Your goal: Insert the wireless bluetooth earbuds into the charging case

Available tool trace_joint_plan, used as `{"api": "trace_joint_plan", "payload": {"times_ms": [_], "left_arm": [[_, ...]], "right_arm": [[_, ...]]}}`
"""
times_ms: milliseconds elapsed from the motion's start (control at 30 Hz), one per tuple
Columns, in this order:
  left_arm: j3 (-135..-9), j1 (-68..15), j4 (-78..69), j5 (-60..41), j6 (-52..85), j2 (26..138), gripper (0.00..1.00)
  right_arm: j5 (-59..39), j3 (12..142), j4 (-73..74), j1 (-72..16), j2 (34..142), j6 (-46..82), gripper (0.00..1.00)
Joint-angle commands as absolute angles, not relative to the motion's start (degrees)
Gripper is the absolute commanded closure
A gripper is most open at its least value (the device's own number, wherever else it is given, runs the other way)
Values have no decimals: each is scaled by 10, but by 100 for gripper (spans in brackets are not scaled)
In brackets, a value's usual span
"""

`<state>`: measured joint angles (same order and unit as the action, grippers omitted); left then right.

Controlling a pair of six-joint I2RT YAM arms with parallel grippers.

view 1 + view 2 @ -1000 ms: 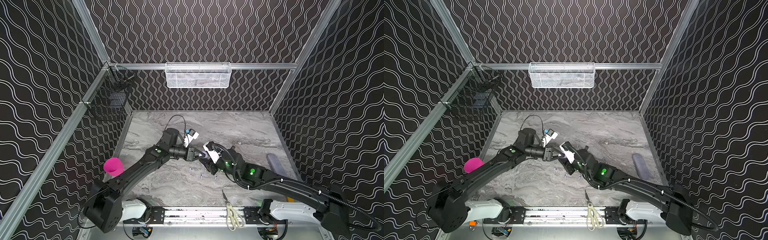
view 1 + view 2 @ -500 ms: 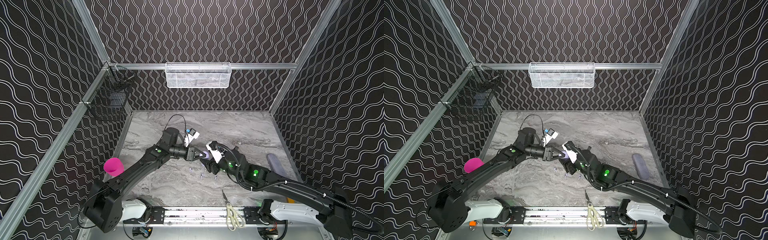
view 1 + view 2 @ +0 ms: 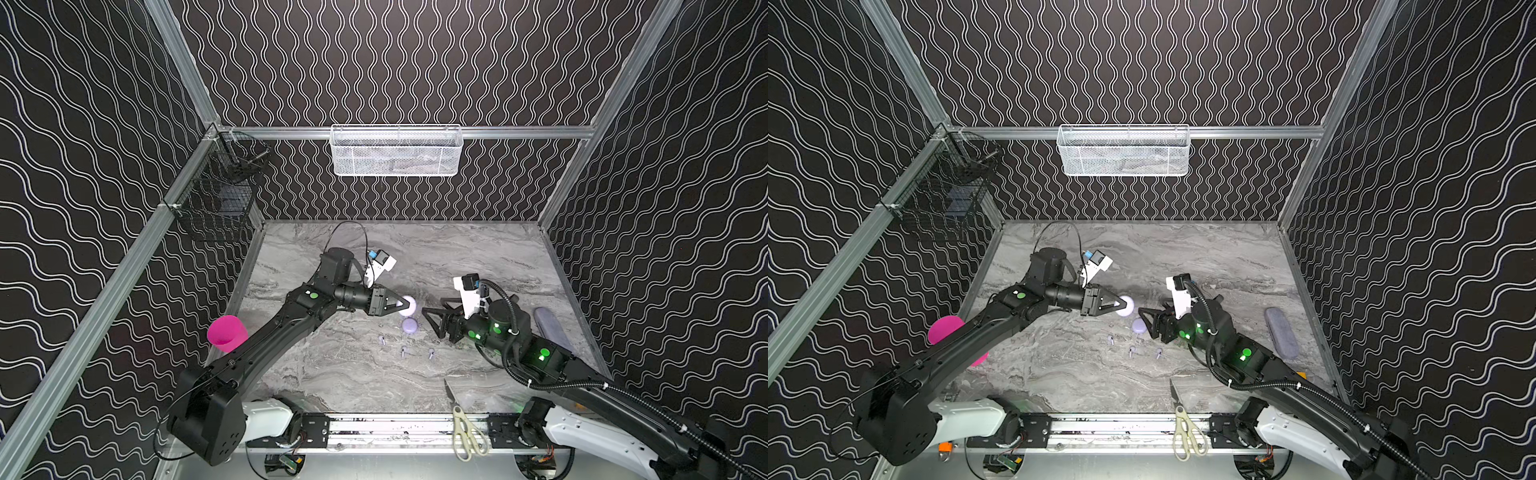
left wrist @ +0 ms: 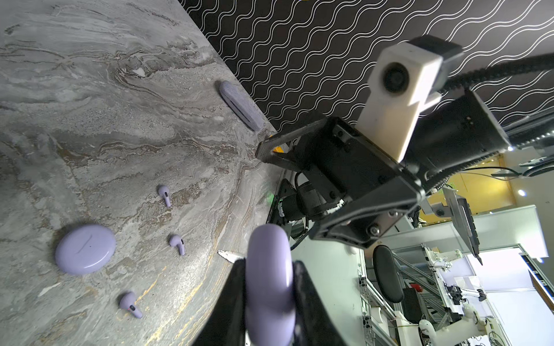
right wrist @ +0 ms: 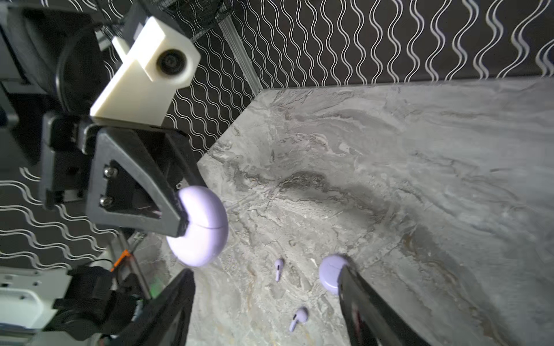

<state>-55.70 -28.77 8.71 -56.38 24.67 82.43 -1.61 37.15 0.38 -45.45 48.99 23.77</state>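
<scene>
Three earbuds (image 3: 403,352) lie loose on the marble table (image 3: 353,382), in a ragged row just near of the flat case (image 3: 409,324), a round lavender shell lying shut at mid-table. None of them sits in a case yet.

The left gripper (image 3: 402,305) is clamped on the held case (image 5: 201,230), a twin of the flat one. It holds this case edge-on above the table, a little far of the other. The right wrist view shows its seam closed and only a small part of its rim between the jaws.

The right gripper (image 3: 430,323) stands wide apart and empty, just right of both cases. Whether one of its fingers touches the flat case I cannot tell, since the finger hides that edge.

The weak point, I judge, is that shallow pinch on a smooth, rounded shell. A push from the right gripper to pry the lid could twist the held case or squirt it out of the jaws, and it would drop among the earbuds and scatter them. A low sweep of the open fingers could also knock the flat case, or flick an earbud towards the scissors (image 3: 457,409) at the near edge.
</scene>
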Motion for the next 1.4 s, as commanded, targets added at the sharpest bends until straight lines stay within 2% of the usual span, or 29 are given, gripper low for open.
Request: {"api": "trace_joint_plan", "payload": {"times_ms": [0, 200, 367, 800, 1367], "left_arm": [[-548, -287, 56, -595, 242, 819, 88], [-523, -287, 1, -627, 264, 812, 91], [-518, -287, -18, -638, 274, 816, 91], [-523, -304, -4, -641, 256, 814, 89], [-533, -319, 12, -640, 243, 822, 88]], "right_arm": [[-154, 352, 78, -405, 486, 325, 27], [-364, 288, 274, -321, 501, 424, 33], [-448, 262, 397, -313, 536, 471, 38], [-506, 257, 509, -313, 604, 511, 48], [-537, 292, 475, -345, 633, 484, 55]]}}
